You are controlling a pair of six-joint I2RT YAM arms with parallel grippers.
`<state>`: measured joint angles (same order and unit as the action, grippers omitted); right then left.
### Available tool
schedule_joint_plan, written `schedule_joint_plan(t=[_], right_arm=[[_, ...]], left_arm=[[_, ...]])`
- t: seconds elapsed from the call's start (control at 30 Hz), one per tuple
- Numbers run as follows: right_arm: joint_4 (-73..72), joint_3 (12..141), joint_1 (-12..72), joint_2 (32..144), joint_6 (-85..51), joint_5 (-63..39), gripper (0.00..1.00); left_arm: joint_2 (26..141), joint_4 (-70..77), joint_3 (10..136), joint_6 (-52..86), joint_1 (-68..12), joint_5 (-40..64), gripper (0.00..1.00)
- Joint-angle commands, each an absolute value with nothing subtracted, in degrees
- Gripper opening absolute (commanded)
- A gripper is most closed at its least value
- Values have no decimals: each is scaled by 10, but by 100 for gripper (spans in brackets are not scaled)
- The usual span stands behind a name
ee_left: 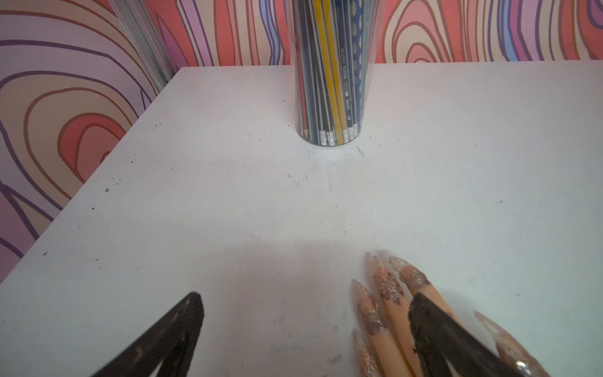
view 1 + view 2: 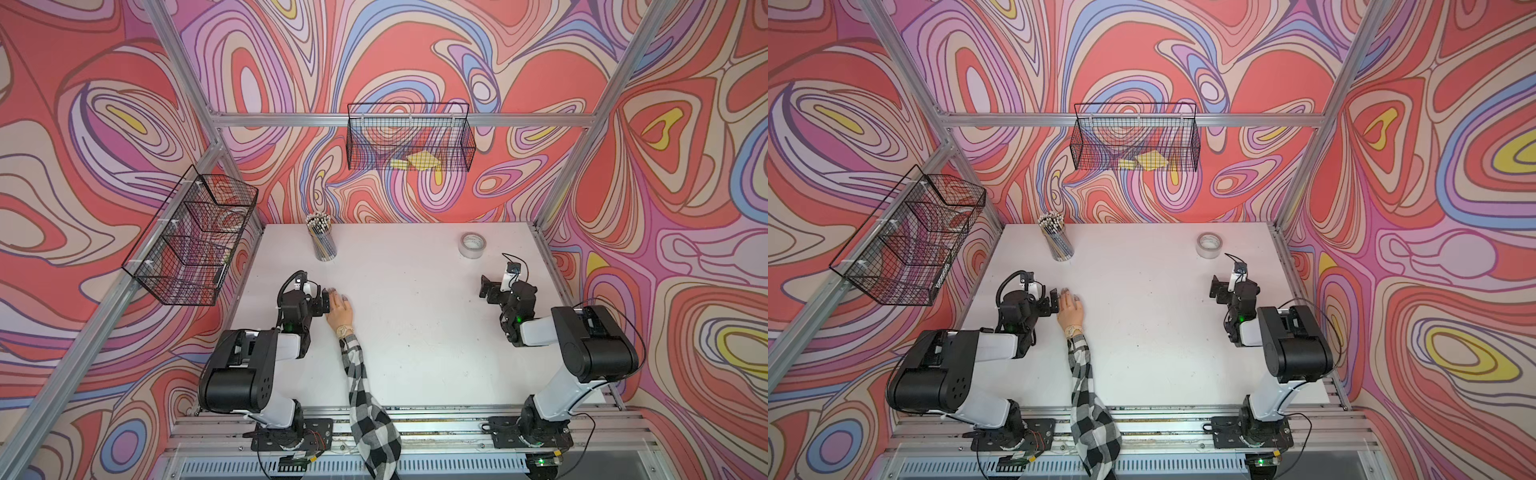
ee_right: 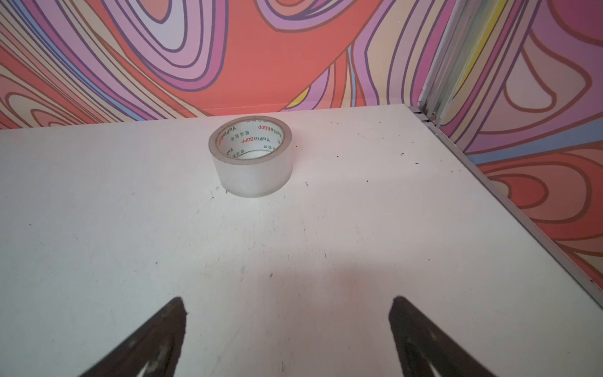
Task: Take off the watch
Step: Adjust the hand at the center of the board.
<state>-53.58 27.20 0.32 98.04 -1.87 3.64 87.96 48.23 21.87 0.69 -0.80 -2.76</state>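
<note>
Both my jaws stand released, holding nothing. The watch [image 2: 345, 331] sits strapped on the wrist of the hand [image 2: 340, 309], centre-left on the worktop [image 2: 415, 332], close by my left jaws. One left jaw hangs over the fingers [image 1: 388, 287], so closing could pinch them, and tugging the fastened strap could drag the hand. One watch, one hand, one tape roll [image 2: 471, 244], one pencil cup [image 2: 323, 243], two baskets [image 2: 195, 241].

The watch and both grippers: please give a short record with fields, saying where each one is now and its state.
watch: on the wrist of the hand, next to the checked sleeve
hand: flat on the table, pointing toward the cup of pencils
left gripper: open, empty, at the hand's fingertips; one finger over them, contact unclear
right gripper: open, empty, apart from the hand, facing the roll of tape
task: watch not yet taken off
</note>
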Motion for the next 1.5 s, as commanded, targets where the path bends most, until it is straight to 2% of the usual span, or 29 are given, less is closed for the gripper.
schedule_joint_plan(t=[0.0,0.67,0.73,0.8,0.87,0.97,1.03,1.13,1.33,1.47], right_arm=[[-541,272,0,974,-13,33,98],[-531,276,-1,976,-20,32,98],[-538,272,-2,974,-20,32,98],[-545,259,-1,947,-39,89,98],[-506,253,-1,896,-46,123,98],[-386,266,-1,811,-87,123,98],[-283,296,-1,768,-142,119,98],[-102,363,-1,738,-299,178,98],[78,486,-2,781,-330,108,98],[62,464,-1,773,-321,1,98]], left_arm=[[881,501,218,8,-7,-22,99],[876,462,232,4,-5,-4,99],[874,462,232,8,4,20,95],[866,455,241,8,5,15,89],[826,334,287,14,4,-8,86],[793,124,406,74,3,-92,89],[792,2,472,102,1,-94,87],[780,-137,532,176,0,-74,84],[679,-277,524,278,-47,-71,85],[619,-370,510,343,-90,-86,85]])
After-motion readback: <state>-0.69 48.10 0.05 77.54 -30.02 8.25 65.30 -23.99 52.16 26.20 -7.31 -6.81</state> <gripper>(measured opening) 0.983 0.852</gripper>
